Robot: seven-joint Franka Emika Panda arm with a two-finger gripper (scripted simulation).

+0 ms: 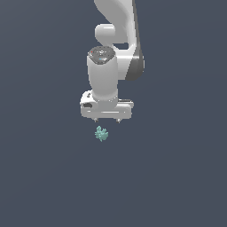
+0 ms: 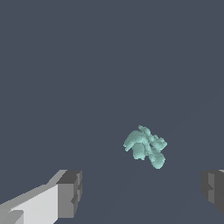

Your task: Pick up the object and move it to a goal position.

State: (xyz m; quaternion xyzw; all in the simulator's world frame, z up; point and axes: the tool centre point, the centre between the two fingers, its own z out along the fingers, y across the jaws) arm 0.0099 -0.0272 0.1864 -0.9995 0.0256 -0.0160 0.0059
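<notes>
Gripper (image 1: 107, 120) hangs over the object (image 1: 101, 133), jaws spread wide, nothing in them.

And there it is: the teal-green, spiky lump sits alone on the dark floor (image 1: 177, 177), just below the gripper in the exterior view and a touch toward that view's left of its middle, not touching it. From the wrist view the object (image 2: 145, 146) lies ahead of the gap between the two grey fingertips (image 2: 70, 192), clear of both, closer to neither pad by much.
</notes>
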